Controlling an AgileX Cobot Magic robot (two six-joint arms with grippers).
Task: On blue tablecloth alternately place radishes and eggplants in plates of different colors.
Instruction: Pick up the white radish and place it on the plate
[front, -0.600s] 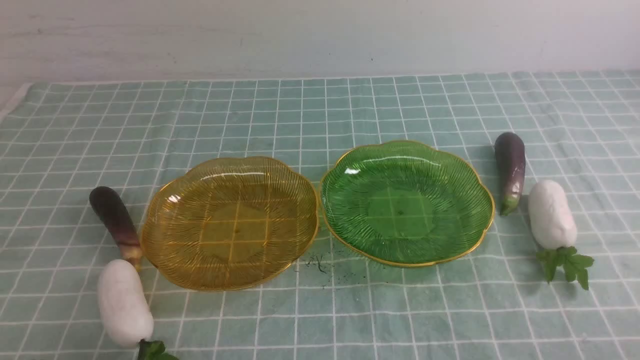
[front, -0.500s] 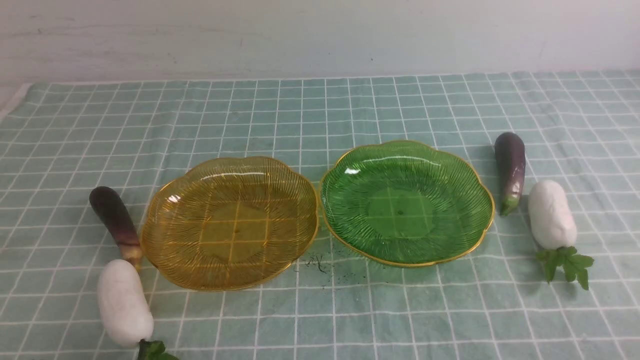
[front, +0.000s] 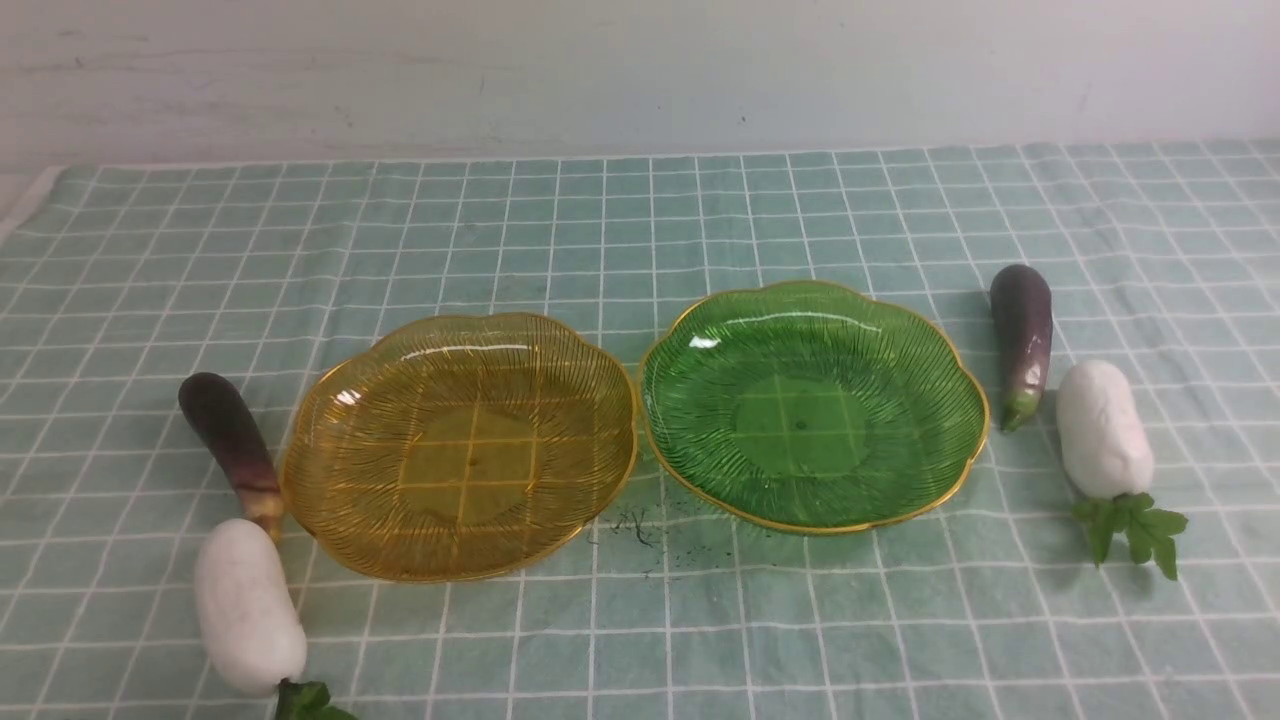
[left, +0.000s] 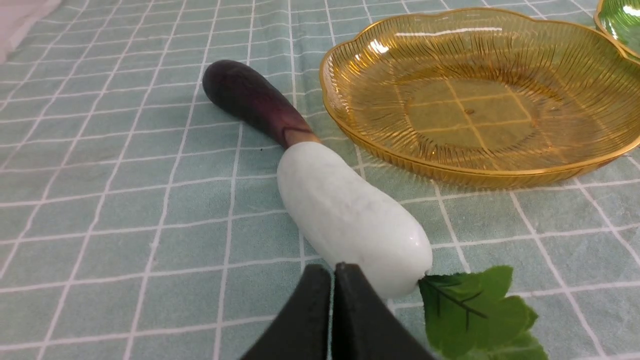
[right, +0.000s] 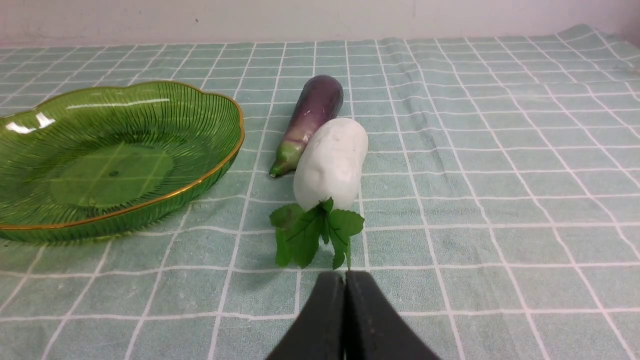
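Radishes (front: 249, 607) and eggplants (front: 230, 440) flank the plates (front: 460, 540) at nine and three o'clock, while left claw (left: 332, 270) and right claw (right: 345, 275) are clenched empty.

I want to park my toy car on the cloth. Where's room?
Most bare tablecloth lies between the wall and the amber plate and green plate; a strip runs in front of them. Crowded: the plates nearly touch; left eggplant and left radish crowd the amber one, right eggplant and right radish the green.
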